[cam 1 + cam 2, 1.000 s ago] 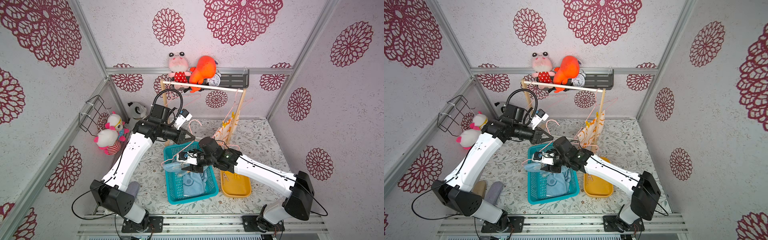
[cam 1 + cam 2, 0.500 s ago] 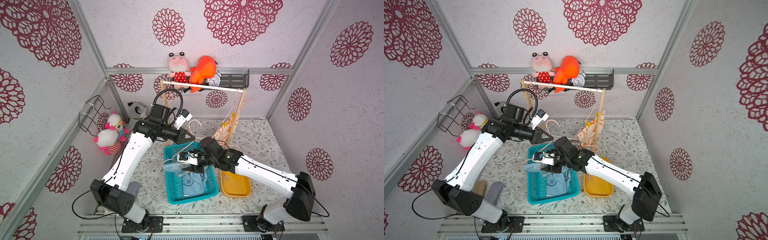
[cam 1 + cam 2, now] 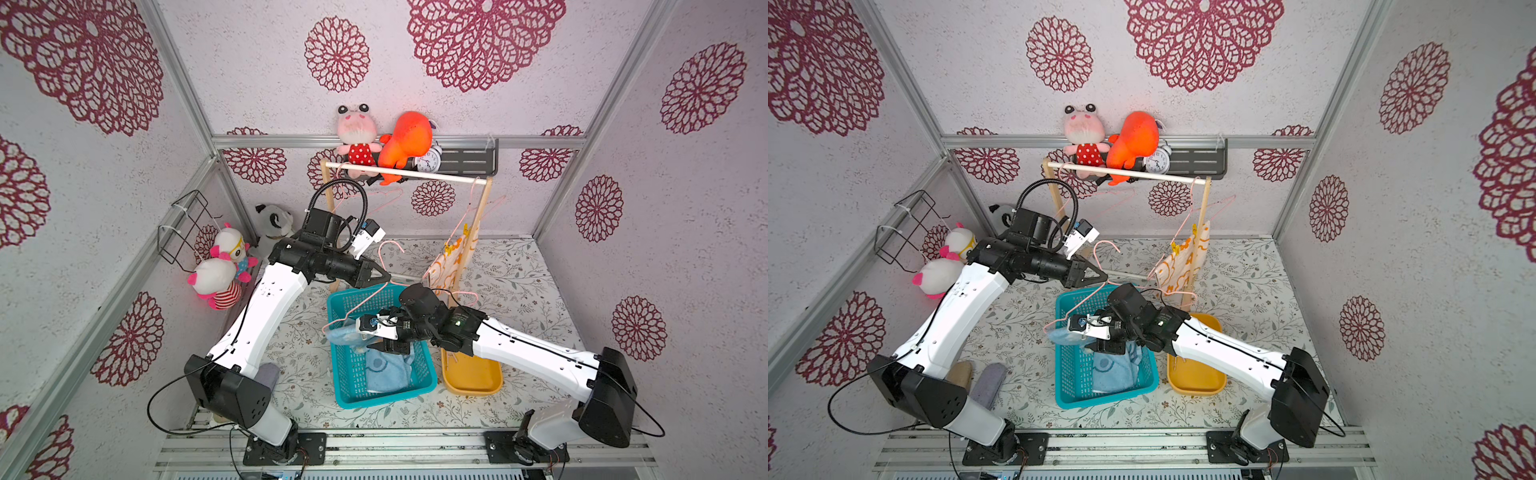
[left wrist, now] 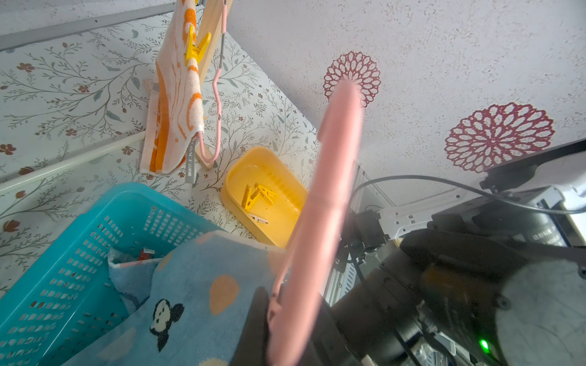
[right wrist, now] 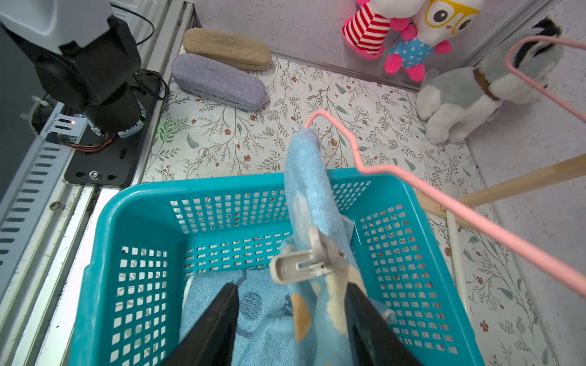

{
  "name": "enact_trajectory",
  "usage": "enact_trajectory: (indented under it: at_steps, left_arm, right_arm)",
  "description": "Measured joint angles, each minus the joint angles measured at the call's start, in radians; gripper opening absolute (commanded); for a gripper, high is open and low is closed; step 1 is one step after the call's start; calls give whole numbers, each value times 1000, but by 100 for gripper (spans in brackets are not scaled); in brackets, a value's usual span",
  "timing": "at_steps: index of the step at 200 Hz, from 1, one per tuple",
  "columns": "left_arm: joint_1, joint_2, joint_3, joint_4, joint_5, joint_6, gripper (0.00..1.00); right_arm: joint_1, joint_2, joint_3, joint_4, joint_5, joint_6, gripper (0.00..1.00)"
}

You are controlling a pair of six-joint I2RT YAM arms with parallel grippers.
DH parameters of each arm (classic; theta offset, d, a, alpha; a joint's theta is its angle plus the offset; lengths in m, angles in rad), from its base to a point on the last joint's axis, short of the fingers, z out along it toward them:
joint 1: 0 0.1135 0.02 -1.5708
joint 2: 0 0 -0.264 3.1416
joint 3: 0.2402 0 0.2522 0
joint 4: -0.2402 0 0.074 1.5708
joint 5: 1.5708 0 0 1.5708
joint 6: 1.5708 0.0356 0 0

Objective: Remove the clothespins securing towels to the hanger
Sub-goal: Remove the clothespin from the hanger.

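Note:
My left gripper [image 3: 384,276] [image 4: 279,317] is shut on a pink wire hanger [image 3: 365,297] [image 4: 333,190] and holds it above the teal basket [image 3: 345,399]. A light blue towel [image 5: 307,177] [image 3: 345,336] hangs from the hanger's low end, pinned by a pale beige clothespin [image 5: 304,263]. My right gripper [image 5: 293,304] [image 3: 378,345] is open, its fingers either side of the towel just short of that clothespin. Another light blue towel [image 3: 388,370] lies in the basket. A white and orange towel [image 3: 453,257] [image 4: 177,95] hangs on the rack with a yellow clothespin [image 4: 195,47].
A yellow tray [image 3: 473,382] [image 4: 241,171] right of the basket holds loose clothespins [image 4: 258,195]. The wooden rack [image 3: 482,232] stands behind. Plush toys [image 3: 220,270] sit by the left wall, and two glasses cases [image 5: 218,80] lie near the left arm's base.
The right wrist has edged slightly away from the rack. The left gripper still holds the hanger in the same place.

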Motion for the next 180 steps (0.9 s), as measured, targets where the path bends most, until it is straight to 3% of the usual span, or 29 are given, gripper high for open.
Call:
enact_trajectory:
  at_steps: [103, 180]
  left_arm:
    - [0, 2, 2, 0, 14, 0, 0]
    - [0, 2, 2, 0, 17, 0, 0]
  right_arm:
    - [14, 65, 31, 45, 31, -19, 52]
    - [17, 71, 47, 66, 29, -36, 32]
